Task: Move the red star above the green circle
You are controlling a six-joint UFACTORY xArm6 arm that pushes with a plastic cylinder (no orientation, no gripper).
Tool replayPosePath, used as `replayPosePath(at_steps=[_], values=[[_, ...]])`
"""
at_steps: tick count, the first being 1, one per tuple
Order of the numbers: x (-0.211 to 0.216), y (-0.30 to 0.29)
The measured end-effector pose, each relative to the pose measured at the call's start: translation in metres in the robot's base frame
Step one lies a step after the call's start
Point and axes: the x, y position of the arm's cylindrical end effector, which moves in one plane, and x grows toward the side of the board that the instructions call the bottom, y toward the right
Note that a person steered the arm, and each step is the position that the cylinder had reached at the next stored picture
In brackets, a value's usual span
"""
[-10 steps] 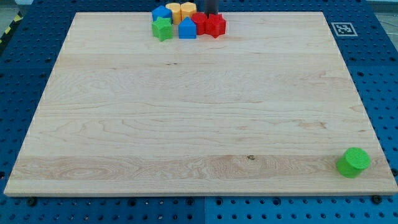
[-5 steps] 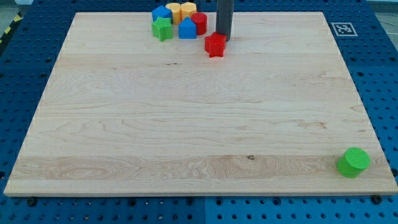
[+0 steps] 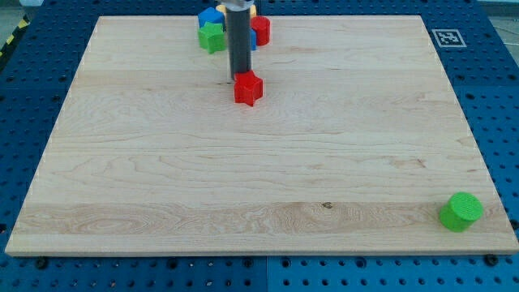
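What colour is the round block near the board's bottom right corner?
Green: the green round block, shown in the camera view.

The dark rod is standing upright near the view's top, its tip [image 3: 241, 77] resting low, left of centre.

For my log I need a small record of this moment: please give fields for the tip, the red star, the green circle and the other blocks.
tip: my tip touches the red star at its top edge
red star: upper middle of the board, apart from the group
green circle: bottom right corner
other blocks: green star, blue block, red cylinder at the top edge, partly hidden by the rod
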Motion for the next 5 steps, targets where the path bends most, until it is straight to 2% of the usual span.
replayPosePath(at_steps=[1,5], values=[[0.024,-0.009],[0.027,0.020]])
